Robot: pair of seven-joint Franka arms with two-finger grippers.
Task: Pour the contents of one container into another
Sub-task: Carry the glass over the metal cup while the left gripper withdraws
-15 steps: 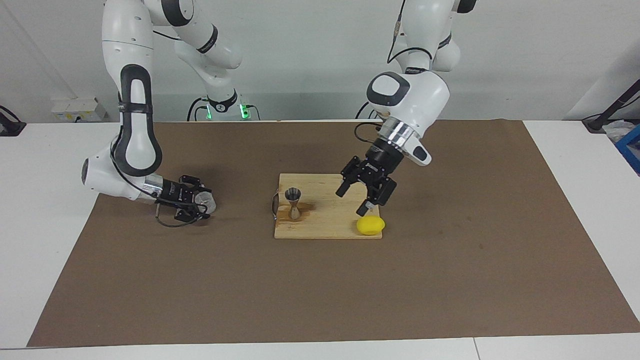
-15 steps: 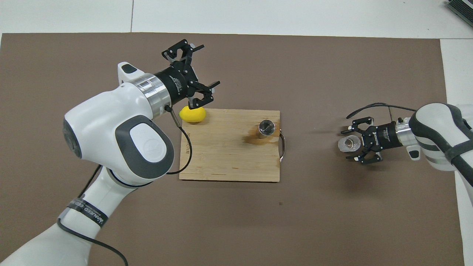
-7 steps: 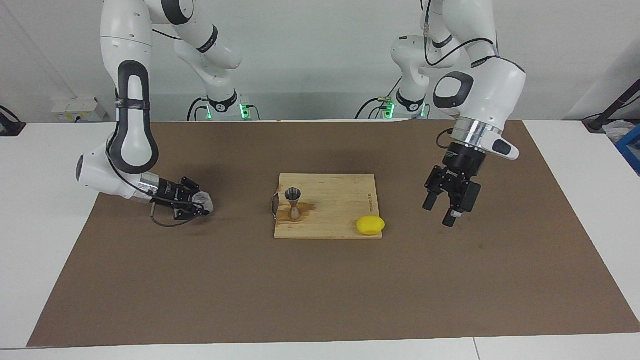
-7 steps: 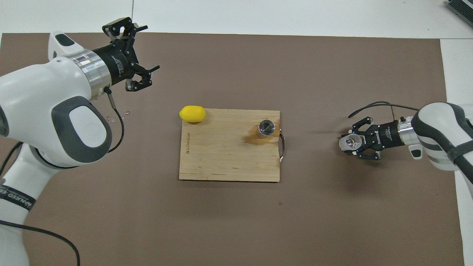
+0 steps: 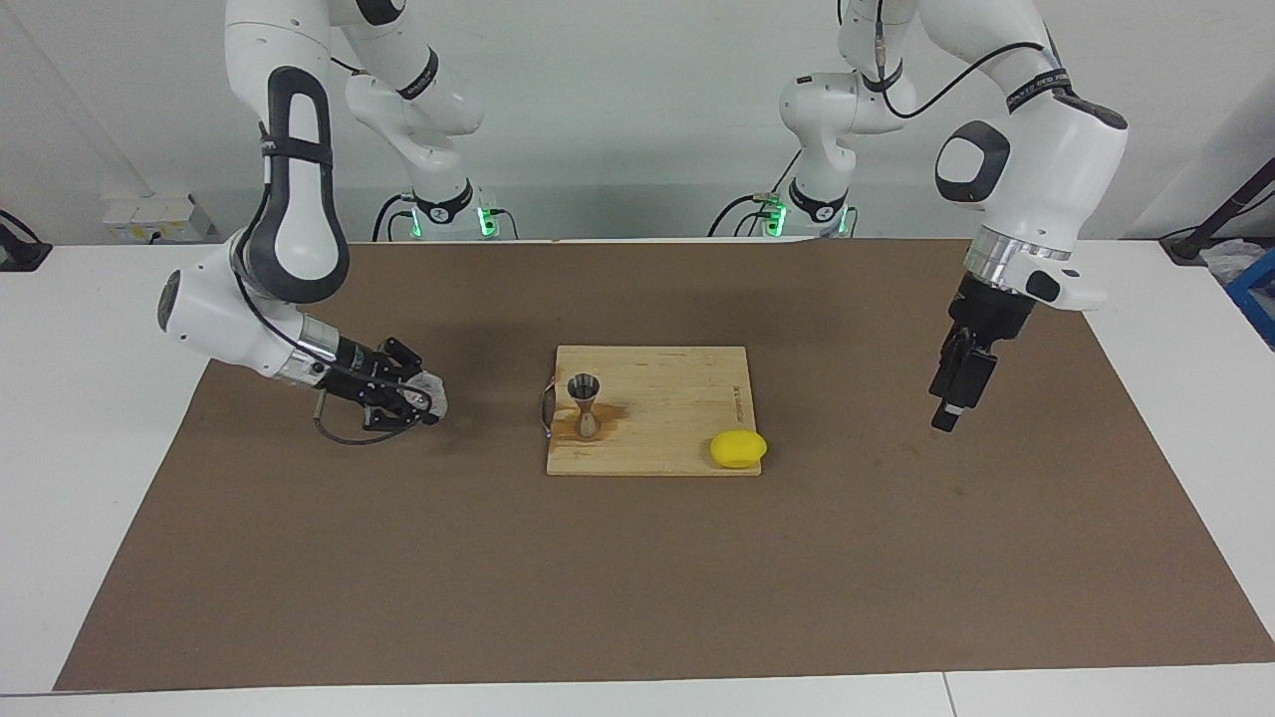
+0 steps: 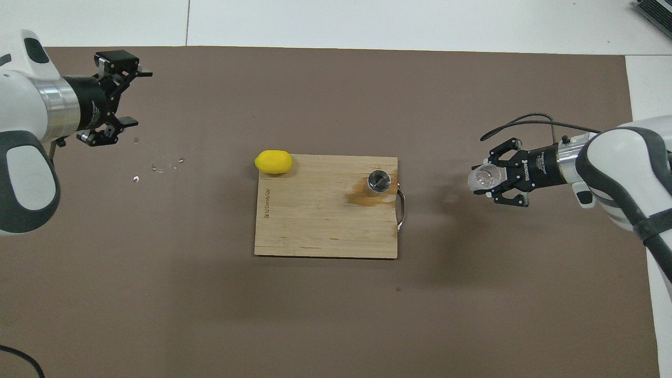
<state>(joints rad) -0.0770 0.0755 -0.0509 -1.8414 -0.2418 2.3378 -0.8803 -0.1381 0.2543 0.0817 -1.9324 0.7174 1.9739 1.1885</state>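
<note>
Read your clock from above, with twelve pointing away from the robots. The brown paper mat [image 6: 315, 315] covers the white table [image 6: 420, 26], and the rectangular bamboo cutting board [image 6: 315, 231] lies at its middle. On the board, the steel hourglass jigger [image 6: 379, 182] stands at two o'clock and the yellow lemon [image 6: 273, 161] lies at the ten o'clock corner. At three o'clock from the board, the right gripper [image 6: 485, 178] holds the small clear glass cup [image 6: 484, 177] over the mat. The left gripper [image 6: 137, 98] hangs over the mat at ten.

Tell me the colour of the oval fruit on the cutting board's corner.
The lemon is bright yellow, clearest in the overhead view.
</note>
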